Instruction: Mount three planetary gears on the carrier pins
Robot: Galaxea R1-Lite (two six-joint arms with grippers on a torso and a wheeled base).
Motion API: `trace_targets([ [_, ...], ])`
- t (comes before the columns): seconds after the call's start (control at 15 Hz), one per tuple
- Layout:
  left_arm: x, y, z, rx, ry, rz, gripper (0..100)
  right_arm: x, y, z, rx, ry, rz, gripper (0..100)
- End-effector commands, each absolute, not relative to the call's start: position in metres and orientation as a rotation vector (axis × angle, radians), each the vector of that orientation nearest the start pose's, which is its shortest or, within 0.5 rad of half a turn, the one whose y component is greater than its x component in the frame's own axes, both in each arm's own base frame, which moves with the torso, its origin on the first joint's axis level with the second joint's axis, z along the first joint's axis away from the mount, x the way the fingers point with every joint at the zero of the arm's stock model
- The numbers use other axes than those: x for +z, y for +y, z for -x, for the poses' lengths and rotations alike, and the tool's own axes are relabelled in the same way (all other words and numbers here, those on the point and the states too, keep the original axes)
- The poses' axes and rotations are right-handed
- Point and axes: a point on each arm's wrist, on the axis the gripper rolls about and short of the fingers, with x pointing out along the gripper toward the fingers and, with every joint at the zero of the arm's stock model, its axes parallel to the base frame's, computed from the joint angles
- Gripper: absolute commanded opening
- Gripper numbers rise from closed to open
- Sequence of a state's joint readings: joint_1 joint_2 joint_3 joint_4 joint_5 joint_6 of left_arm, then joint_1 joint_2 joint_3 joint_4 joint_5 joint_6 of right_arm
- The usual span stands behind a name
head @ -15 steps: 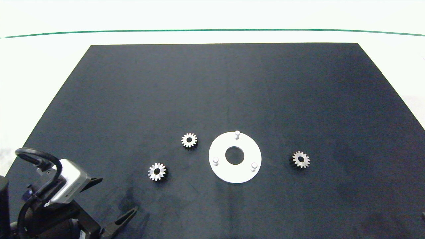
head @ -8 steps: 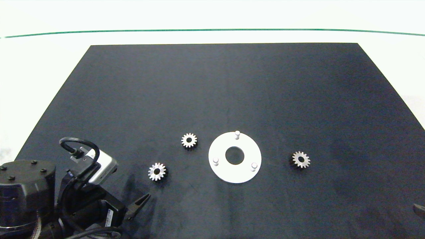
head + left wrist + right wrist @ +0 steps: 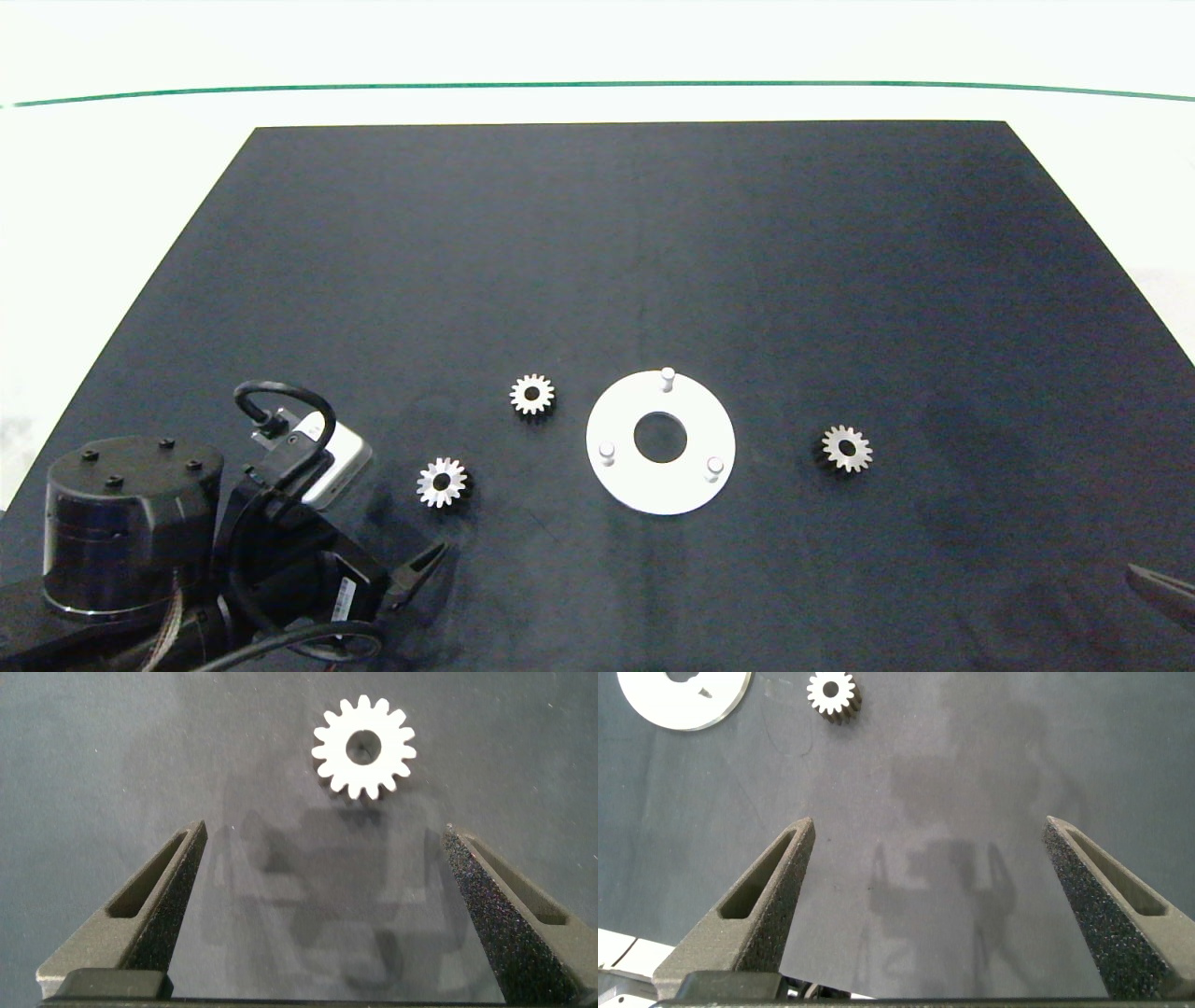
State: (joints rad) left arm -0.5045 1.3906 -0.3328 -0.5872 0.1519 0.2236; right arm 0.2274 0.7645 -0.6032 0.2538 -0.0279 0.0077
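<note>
Left gripper [image 3: 322, 905] has advanced, fingers spread, toward nearest gear [image 3: 442, 483]; right gripper [image 3: 924, 905] spread too

Three silver-grey gears [image 3: 531, 395], white disc [image 3: 695, 485] with white pins [image 3: 667, 378], matte black mat [image 3: 597, 252], white table [image 3: 597, 47]
</note>
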Motion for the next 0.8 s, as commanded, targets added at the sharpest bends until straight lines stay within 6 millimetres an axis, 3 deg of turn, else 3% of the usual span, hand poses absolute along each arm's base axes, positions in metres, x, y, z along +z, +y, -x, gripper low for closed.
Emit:
trace_targets([
  [0.07, 0.133, -0.095, -0.179, -0.395, 0.417, -0.376, 100, 0.212, 0.013, -0.059, 0.201, 0.411, 0.046, 100],
  [0.4, 0.134, -0.104, -0.194, -0.403, 0.442, -0.389, 100, 0.213, 0.013, -0.058, 0.201, 0.405, 0.045, 100],
  [0.8, 0.148, -0.108, -0.202, -0.409, 0.475, -0.396, 100, 0.213, 0.013, -0.056, 0.203, 0.397, 0.044, 100],
])
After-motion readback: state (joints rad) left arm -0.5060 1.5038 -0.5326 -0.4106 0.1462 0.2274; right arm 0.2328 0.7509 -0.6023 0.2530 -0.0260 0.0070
